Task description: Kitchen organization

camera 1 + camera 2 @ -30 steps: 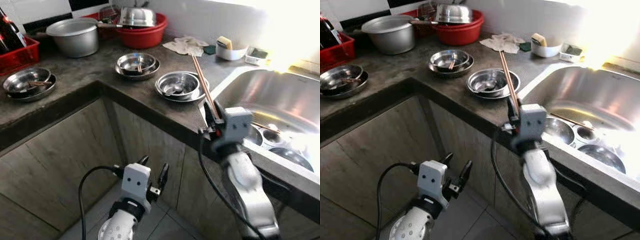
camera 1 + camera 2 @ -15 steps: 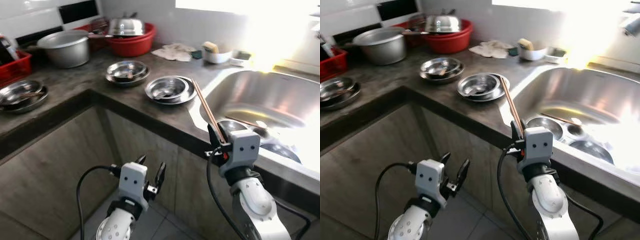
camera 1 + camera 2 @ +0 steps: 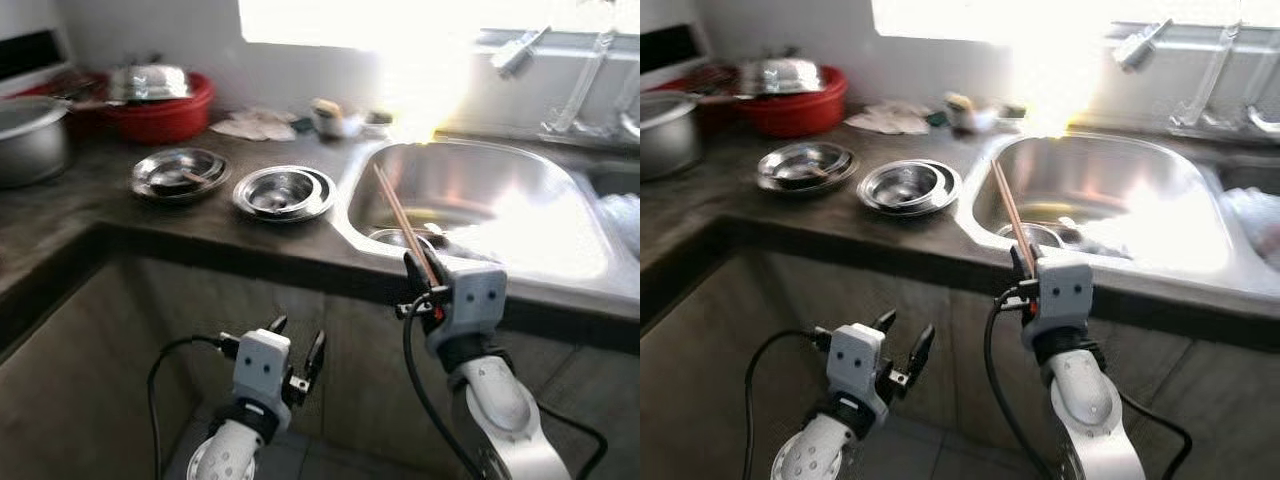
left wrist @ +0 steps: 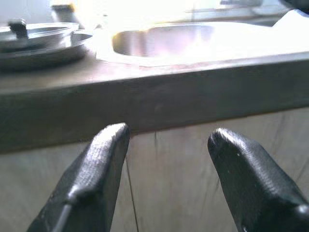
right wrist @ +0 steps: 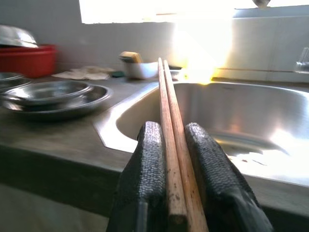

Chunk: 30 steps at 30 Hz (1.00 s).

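Observation:
A pair of wooden chopsticks sticks up and away from my right gripper, which is shut on them in front of the counter edge, level with the steel sink. In the right wrist view the chopsticks lie pinched between the two black fingers. My left gripper hangs low before the cabinet front, open with nothing between its fingers. Steel bowls on plates sit on the dark counter left of the sink.
A second bowl-and-plate set, a red basin holding steel dishes, a big pot, a cloth and a white bowl with a sponge stand on the counter. Dishes lie in the sink. Taps line the back wall.
The camera has swung right, so the sink now sits in the right half and the counter dishes have slid left. My right gripper still holds the chopsticks; my left stays open.

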Motion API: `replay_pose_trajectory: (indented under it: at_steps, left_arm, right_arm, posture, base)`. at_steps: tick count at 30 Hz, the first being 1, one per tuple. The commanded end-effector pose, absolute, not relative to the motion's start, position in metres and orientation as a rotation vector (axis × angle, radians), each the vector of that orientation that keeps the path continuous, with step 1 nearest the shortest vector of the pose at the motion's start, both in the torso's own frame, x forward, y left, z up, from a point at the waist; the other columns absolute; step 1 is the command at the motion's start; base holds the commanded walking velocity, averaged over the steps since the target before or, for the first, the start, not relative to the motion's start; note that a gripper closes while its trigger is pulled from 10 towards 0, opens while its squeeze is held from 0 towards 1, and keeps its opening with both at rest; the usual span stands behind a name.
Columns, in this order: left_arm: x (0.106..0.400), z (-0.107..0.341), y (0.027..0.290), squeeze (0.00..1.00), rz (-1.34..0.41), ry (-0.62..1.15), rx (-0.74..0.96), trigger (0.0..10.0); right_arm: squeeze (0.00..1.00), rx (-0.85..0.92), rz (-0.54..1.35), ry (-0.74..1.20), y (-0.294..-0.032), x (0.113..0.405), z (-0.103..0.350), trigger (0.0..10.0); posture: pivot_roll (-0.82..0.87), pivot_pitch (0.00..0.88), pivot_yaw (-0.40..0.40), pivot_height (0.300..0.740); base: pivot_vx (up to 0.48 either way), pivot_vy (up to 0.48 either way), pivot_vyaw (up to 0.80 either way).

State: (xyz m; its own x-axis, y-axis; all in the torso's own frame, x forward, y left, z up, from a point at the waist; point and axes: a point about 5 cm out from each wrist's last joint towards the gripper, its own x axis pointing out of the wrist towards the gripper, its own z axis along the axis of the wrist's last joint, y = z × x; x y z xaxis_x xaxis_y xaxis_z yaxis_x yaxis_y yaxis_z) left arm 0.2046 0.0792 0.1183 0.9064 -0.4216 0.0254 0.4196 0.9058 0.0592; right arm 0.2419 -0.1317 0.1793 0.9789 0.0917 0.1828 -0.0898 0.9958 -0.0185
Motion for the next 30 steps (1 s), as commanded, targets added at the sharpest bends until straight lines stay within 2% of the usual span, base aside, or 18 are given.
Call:
replay_pose_trajectory:
  at_steps: [1,3,4,5,6,7,15,24,27,30]
  left_arm:
    - [0.205,0.117,0.083,0.00,-0.429,-0.031,0.086,10.0]
    - [0.205,0.117,0.083,0.00,-0.428,-0.032,0.084,10.0]
    - [0.206,0.117,0.084,0.00,-0.417,-0.028,0.076,10.0]
    - [0.206,0.116,0.085,0.00,-0.409,-0.025,0.065,10.0]
    - [0.206,0.116,0.085,0.00,-0.403,-0.023,0.057,10.0]
    - [0.206,0.116,0.085,0.00,-0.401,-0.022,0.056,10.0]
    - [0.205,0.116,0.084,0.00,-0.417,-0.030,0.103,10.0]
    - [0.204,0.115,0.081,0.00,-0.441,-0.044,0.074,10.0]
    - [0.204,0.110,0.081,0.00,-0.440,-0.044,0.163,10.0]
    - [0.204,0.115,0.080,0.00,-0.441,-0.049,0.178,10.0]
  right_arm:
    - [0.00,0.002,0.115,-0.214,-0.125,0.242,0.187,0.0]
    - [0.00,-0.006,0.112,-0.218,-0.125,0.242,0.188,0.0]
    - [0.00,-0.026,0.119,-0.223,-0.124,0.243,0.188,1.8]
    - [0.00,-0.032,0.122,-0.222,-0.124,0.243,0.188,5.4]
    - [0.00,-0.036,0.124,-0.220,-0.124,0.243,0.188,5.4]
    - [0.00,-0.033,0.123,-0.217,-0.124,0.244,0.188,10.0]
    - [0.00,-0.033,0.124,-0.213,-0.125,0.248,0.189,10.0]
    - [0.00,-0.034,0.130,-0.239,-0.129,0.254,0.197,10.0]
    - [0.00,-0.024,0.152,-0.241,-0.128,0.256,0.199,10.0]
    - [0.00,-0.007,0.189,-0.252,-0.128,0.260,0.206,10.0]
  posture:
    - [0.01,0.054,0.021,0.740]
    - [0.01,0.052,0.021,0.740]
    - [0.01,0.050,0.019,0.740]
    - [0.01,0.049,0.021,0.740]
    - [0.01,0.049,0.022,0.740]
    - [0.01,0.048,0.021,0.740]
    - [0.01,0.041,0.015,0.740]
    - [0.00,0.032,0.015,0.740]
    - [0.00,0.032,0.017,0.740]
    - [0.00,0.035,0.017,0.740]
  base:
    - [0.247,-0.240,-0.80]
    - [0.324,-0.349,-0.61]
    - [0.244,-0.240,0.00]
    - [0.000,0.000,0.00]
    - [0.000,0.000,0.00]
    - [0.000,0.000,0.00]
    - [0.000,0.000,0.00]
    - [0.322,-0.352,0.00]
    - [0.340,-0.335,0.00]
    - [0.360,-0.312,0.00]
